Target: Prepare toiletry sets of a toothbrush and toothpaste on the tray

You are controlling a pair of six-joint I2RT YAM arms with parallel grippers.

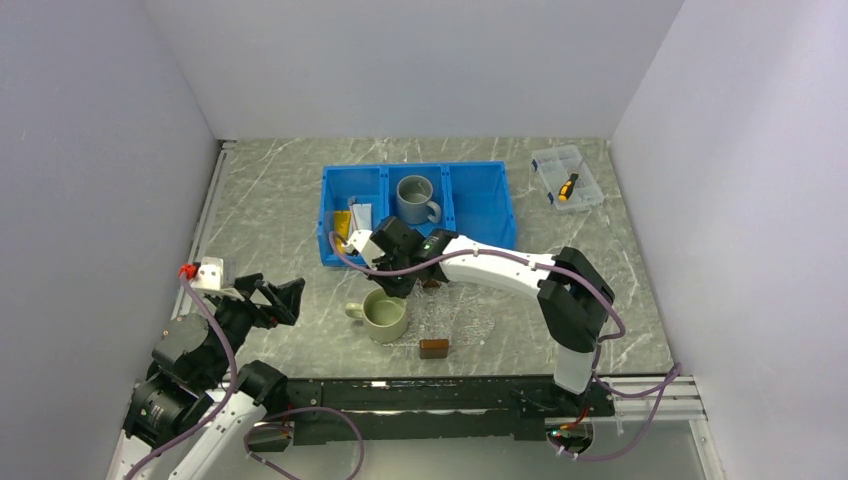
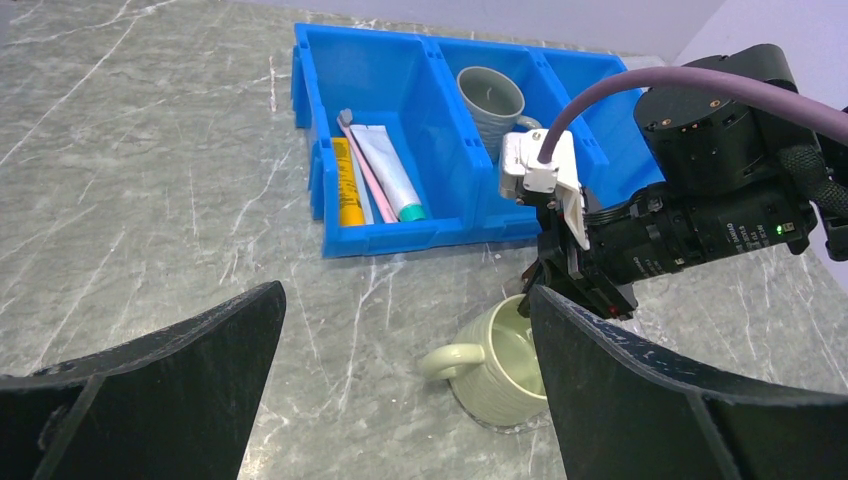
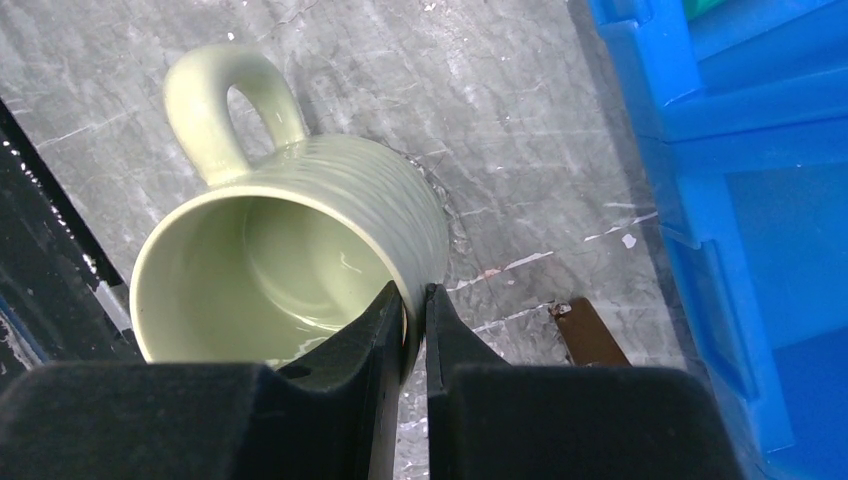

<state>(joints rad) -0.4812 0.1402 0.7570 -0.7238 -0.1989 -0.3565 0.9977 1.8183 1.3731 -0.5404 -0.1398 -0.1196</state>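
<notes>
While my right gripper [image 3: 413, 300] pinches the rim of the pale green mug [image 3: 300, 250] near the clear tray [image 1: 462, 320], I note the left gripper [image 2: 405, 292] spread wide.

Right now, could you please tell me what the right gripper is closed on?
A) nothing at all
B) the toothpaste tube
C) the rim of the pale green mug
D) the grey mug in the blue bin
C: in the right wrist view the right gripper pinches the wall of the pale green mug, with one jaw inside the rim and one outside.
</notes>
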